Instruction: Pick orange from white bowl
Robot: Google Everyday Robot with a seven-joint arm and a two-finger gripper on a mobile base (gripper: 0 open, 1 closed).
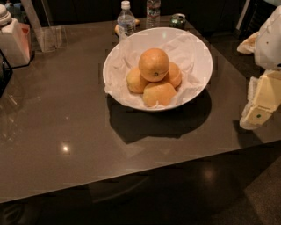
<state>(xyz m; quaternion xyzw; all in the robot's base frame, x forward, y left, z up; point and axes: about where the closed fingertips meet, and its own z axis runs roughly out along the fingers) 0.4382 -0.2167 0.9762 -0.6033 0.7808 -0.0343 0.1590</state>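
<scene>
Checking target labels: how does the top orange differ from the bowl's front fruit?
The orange is rounder, deeper-coloured; the front fruit paler, flatter. The orange tops the pile, stem dot showing; the front fruit lies below. Both sit in the white bowl; the end effector is right of it.

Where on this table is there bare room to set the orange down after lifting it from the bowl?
Bare table lies in front of the white bowl to the near edge, and left of it up to the white container. Behind the bowl it is crowded: two water bottles and a can. The gripper hangs at the right edge.
</scene>
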